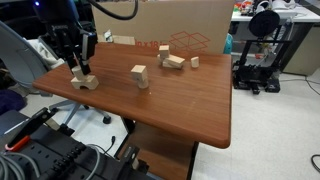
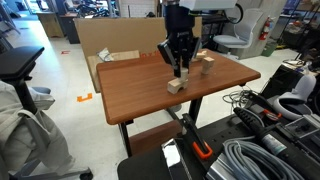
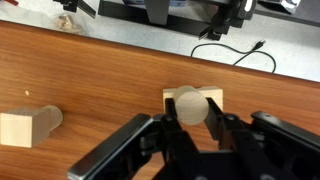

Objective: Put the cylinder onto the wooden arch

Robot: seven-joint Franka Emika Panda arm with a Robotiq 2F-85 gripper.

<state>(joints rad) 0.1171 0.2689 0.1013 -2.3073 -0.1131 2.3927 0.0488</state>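
The cylinder (image 3: 192, 104) is a short, pale wooden piece seen end-on in the wrist view, held between my fingers. My gripper (image 3: 192, 118) is shut on it. The wooden arch (image 3: 214, 97), a low pale block, lies directly under the cylinder on the brown table, and I cannot tell whether the two touch. In both exterior views the gripper (image 1: 78, 66) (image 2: 180, 68) hangs straight over the arch (image 1: 84, 82) (image 2: 176, 87) near the table's edge. In these views the cylinder shows between the fingers.
Another pale wooden block (image 1: 139, 76) (image 3: 25, 127) stands near the table's middle. Several more blocks (image 1: 173, 60) (image 2: 207, 66) lie farther off, by a cardboard box (image 1: 185, 25). A 3D printer (image 1: 258, 45) stands beyond the table. Cables (image 3: 235, 52) lie on the floor.
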